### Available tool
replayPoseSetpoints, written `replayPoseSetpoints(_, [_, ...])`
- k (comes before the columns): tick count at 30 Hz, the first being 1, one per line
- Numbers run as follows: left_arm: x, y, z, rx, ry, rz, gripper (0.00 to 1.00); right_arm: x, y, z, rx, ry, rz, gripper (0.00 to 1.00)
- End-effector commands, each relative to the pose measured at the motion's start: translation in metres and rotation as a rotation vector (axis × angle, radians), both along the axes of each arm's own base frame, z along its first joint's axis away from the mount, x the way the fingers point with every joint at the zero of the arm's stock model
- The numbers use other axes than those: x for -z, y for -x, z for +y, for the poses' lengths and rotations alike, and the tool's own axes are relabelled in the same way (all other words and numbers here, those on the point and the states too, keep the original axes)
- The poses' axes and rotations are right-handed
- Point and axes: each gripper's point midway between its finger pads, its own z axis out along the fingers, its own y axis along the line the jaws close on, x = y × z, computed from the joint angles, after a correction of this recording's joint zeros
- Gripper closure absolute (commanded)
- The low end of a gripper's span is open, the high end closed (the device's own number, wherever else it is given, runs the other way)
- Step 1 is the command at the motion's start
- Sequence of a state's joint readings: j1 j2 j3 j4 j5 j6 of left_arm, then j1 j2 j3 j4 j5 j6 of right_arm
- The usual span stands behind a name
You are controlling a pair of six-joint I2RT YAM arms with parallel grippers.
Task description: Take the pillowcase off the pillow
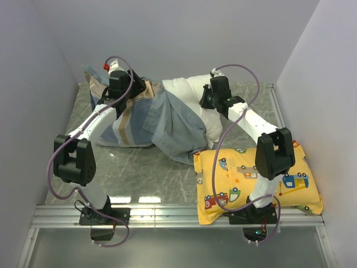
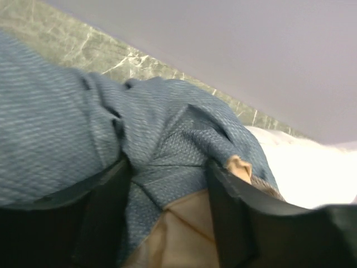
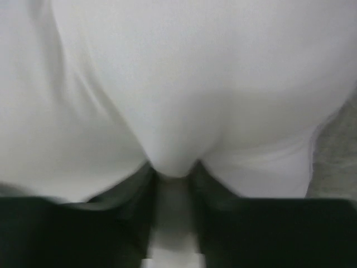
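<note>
left pincer (image 2: 167, 178): released. fingers (image 2: 106, 218) stand apart, with a loose ridge of the pillowcase (image 1: 167, 125) lying between them.

right pincer (image 3: 173, 167): clenched on a small fold of the pillow (image 1: 189, 89); white cloth fills my view.

the pillowcase is bunched over the far left part of the table (image 1: 150, 167), striped side up toward the far left corner, plain blue-grey flap spilling toward the middle.

the pillow's bare white end pokes out along the far edge, right of the cover.

yellow pillow (image 1: 245, 178): near right corner, its far left corner just beside the blue flap.
</note>
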State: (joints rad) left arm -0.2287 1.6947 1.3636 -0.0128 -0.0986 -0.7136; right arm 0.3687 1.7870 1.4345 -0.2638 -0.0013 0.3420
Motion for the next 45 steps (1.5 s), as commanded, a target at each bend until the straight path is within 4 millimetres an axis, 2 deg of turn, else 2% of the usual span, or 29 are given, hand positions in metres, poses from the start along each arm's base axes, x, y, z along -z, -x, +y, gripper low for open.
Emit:
replayPoseSetpoints(1, [-0.011,0.016,-0.014,0.073,-0.031,0.026,0.32,0.012,-0.002,0.013,-0.025,-0.022,0.039,0.88])
replayPoseSetpoints(2, [-0.028,0.017,-0.013,0.071,-0.045,-0.012,0.30,0.011,-0.004,0.013,-0.019,-0.024,0.034,0.95])
replayPoseSetpoints(3, [-0.034,0.018,-0.012,0.060,-0.056,-0.023,0.29,0.010,-0.005,0.012,-0.015,-0.027,0.029,1.00])
replayPoseSetpoints(5, [-0.051,0.025,-0.012,0.040,-0.092,-0.061,0.26,0.007,-0.006,0.014,-0.017,-0.034,0.015,1.00])
replayPoseSetpoints(7, [-0.064,0.035,-0.022,0.039,-0.117,-0.091,0.24,0.005,-0.008,0.014,-0.015,-0.039,0.006,1.00])
replayPoseSetpoints(8, [-0.074,0.042,-0.017,0.001,-0.148,-0.119,0.22,0.004,-0.008,0.015,-0.016,-0.041,0.003,1.00])
replayPoseSetpoints(9, [-0.080,0.049,-0.027,0.011,-0.157,-0.136,0.21,0.002,-0.008,0.017,-0.026,-0.050,0.000,1.00])
replayPoseSetpoints(11, [-0.091,0.062,-0.027,-0.026,-0.190,-0.157,0.19,-0.001,-0.009,0.020,-0.033,-0.059,-0.001,1.00])
replayPoseSetpoints(12, [-0.094,0.071,-0.040,-0.012,-0.201,-0.167,0.18,-0.002,-0.009,0.020,-0.038,-0.065,-0.004,1.00])
replayPoseSetpoints(14, [-0.103,0.083,-0.043,-0.030,-0.231,-0.192,0.14,-0.006,-0.009,0.022,-0.042,-0.073,-0.010,1.00])
replayPoseSetpoints(16, [-0.108,0.092,-0.047,-0.050,-0.238,-0.204,0.12,-0.010,-0.009,0.023,-0.043,-0.078,-0.018,1.00])
replayPoseSetpoints(17, [-0.109,0.096,-0.048,-0.042,-0.225,-0.198,0.08,-0.011,-0.009,0.024,-0.044,-0.079,-0.021,1.00])
replayPoseSetpoints(18, [-0.109,0.100,-0.055,-0.014,-0.207,-0.195,0.07,-0.014,-0.009,0.023,-0.043,-0.084,-0.027,1.00])
replayPoseSetpoints(20, [-0.100,0.108,-0.068,0.013,-0.169,-0.164,0.08,-0.016,-0.010,0.023,-0.042,-0.085,-0.032,1.00])
replayPoseSetpoints(22, [-0.084,0.122,-0.092,0.054,-0.120,-0.122,0.08,-0.022,-0.010,0.025,-0.048,-0.094,-0.040,1.00])
replayPoseSetpoints(23, [-0.064,0.126,-0.101,0.074,-0.120,-0.086,0.08,-0.025,-0.010,0.026,-0.051,-0.097,-0.043,1.00])
replayPoseSetpoints(24, [-0.055,0.134,-0.115,0.102,-0.111,-0.070,0.09,-0.032,-0.011,0.026,-0.051,-0.104,-0.053,1.00])
replayPoseSetpoints(26, [-0.029,0.137,-0.129,0.102,-0.105,-0.022,0.09,-0.039,-0.010,0.029,-0.059,-0.112,-0.065,1.00])
replayPoseSetpoints(27, [-0.023,0.142,-0.141,0.126,-0.104,-0.013,0.09,-0.046,-0.009,0.030,-0.062,-0.115,-0.074,1.00])
replayPoseSetpoints(30, [-0.006,0.145,-0.164,0.156,-0.109,0.018,0.09,-0.057,-0.010,0.030,-0.064,-0.105,-0.093,1.00])
replayPoseSetpoints(34, [0.018,0.135,-0.180,0.153,-0.126,0.061,0.10,-0.064,-0.011,0.032,-0.073,-0.107,-0.097,1.00])
replayPoseSetpoints(36, [0.029,0.132,-0.184,0.162,-0.143,0.087,0.13,-0.068,-0.011,0.033,-0.077,-0.114,-0.100,1.00])
replayPoseSetpoints(37, [0.039,0.131,-0.186,0.161,-0.156,0.112,0.19,-0.068,-0.011,0.033,-0.077,-0.112,-0.101,1.00])
replayPoseSetpoints(39, [0.047,0.129,-0.177,0.116,-0.195,0.137,0.22,-0.072,-0.013,0.032,-0.074,-0.099,-0.105,1.00])
replayPoseSetpoints(41, [0.048,0.128,-0.168,0.086,-0.206,0.135,0.37,-0.077,-0.015,0.029,-0.064,-0.090,-0.116,1.00])
replayPoseSetpoints(42, [0.047,0.126,-0.162,0.072,-0.207,0.131,0.44,-0.078,-0.016,0.028,-0.062,-0.087,-0.120,1.00])
replayPoseSetpoints(43, [0.039,0.126,-0.157,0.067,-0.196,0.121,0.69,-0.081,-0.017,0.027,-0.054,-0.079,-0.128,1.00])
replayPoseSetpoints(45, [0.036,0.127,-0.143,0.051,-0.198,0.122,0.90,-0.085,-0.022,0.021,-0.035,-0.065,-0.139,1.00])
